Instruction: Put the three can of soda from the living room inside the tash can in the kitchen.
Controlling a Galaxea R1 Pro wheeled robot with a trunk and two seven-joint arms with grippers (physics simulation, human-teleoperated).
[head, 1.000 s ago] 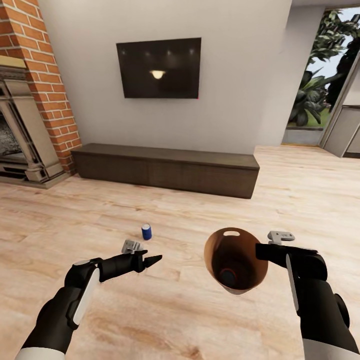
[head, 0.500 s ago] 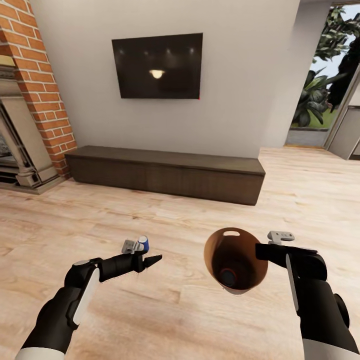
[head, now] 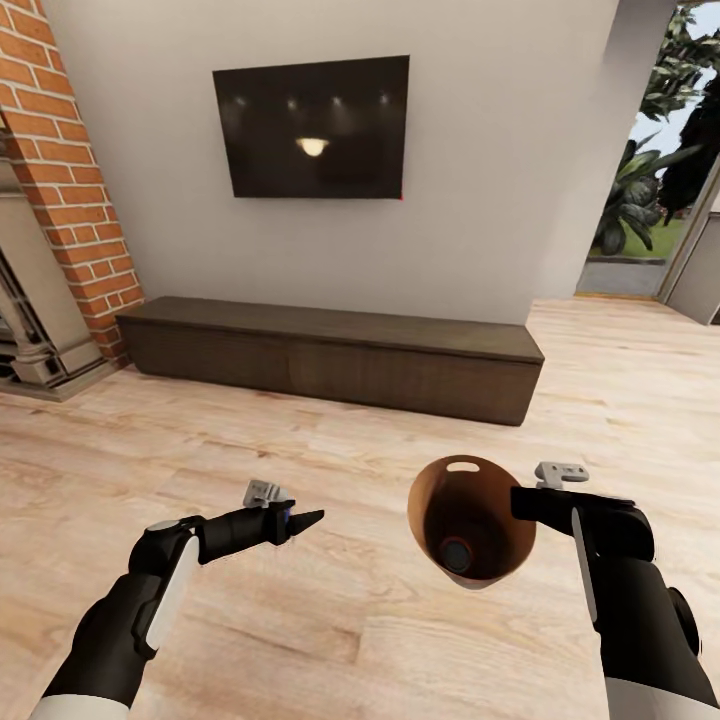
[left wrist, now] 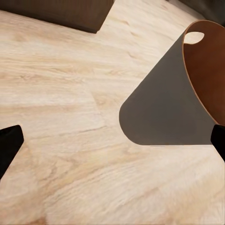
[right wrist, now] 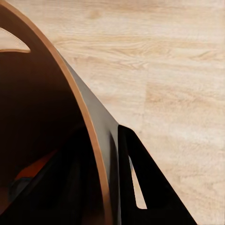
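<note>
carrying the bin toward a can on the floor

at the far left stands a brick fireplace [head: 70, 190], and a dark tv [head: 310, 125] hangs on the wall above a long low cabinet [head: 330, 355]. nearer in, the left gripper [head: 300, 520] reaches out low over the wood floor [head: 350, 620]. in the left wrist view its two dark fingertips [left wrist: 9, 145] sit well apart at opposite edges with nothing between them, so it is spread and empty. just behind it in the head view a sliver of blue shows, the small can [head: 289, 513] on the floor, mostly hidden by the gripper; it looks blue rather than orange, so whether it is one of the three sodas is hard to say.

to the right, the trash can [head: 470, 520] is held up off the floor, tilted with its mouth toward the camera. the right gripper [right wrist: 105, 154] is clamped over its rim, one finger inside the wall and one outside. at the dark bottom lies a soda can [head: 456, 553], its orange side glimpsed in the right wrist view.

judging by this, the step in hand is collecting: one can seems binned, more are to come. the next move calls for lowering the left gripper around the can on the floor, closing on it, then lifting it over the bin's mouth, with the bin kept steady so its load does not roll out.
</note>
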